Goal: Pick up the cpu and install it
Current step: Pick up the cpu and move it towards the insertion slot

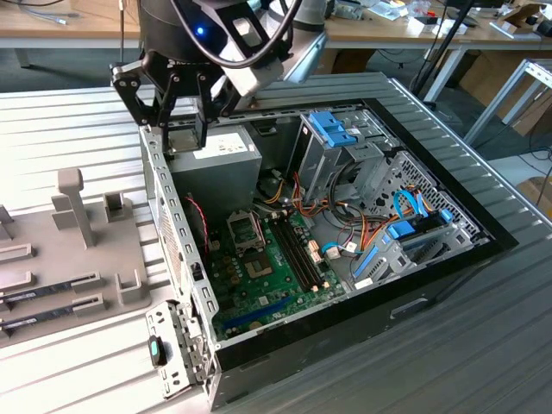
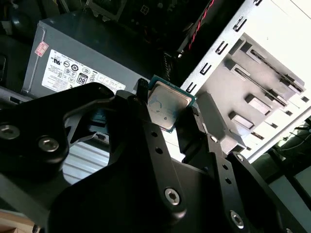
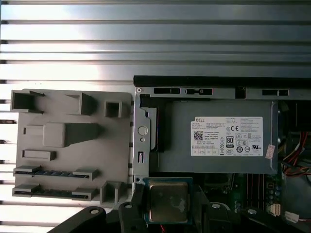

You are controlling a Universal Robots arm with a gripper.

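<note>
In the exterior view, your tool (image 1: 185, 129) hangs over the power supply (image 1: 222, 164) at one corner of the open computer case (image 1: 177, 250), which lies on the table (image 1: 483, 345). The board's socket (image 1: 244, 229) sits apart from it, deeper in the case.

In the second wrist view, the cpu (image 2: 167, 104) is pinched between the tool's two fingers (image 2: 141, 94) by opposite edges, silver top showing and slightly tilted.

In the first wrist view, you see the chip level with the case wall, the grey parts tray (image 3: 73, 145) off to one side.

Treat the chip as light, stiff and thin. Its smooth edges could slip, and its underside is likely delicate. Grip only the green rim, gently, and keep it flat.
</note>
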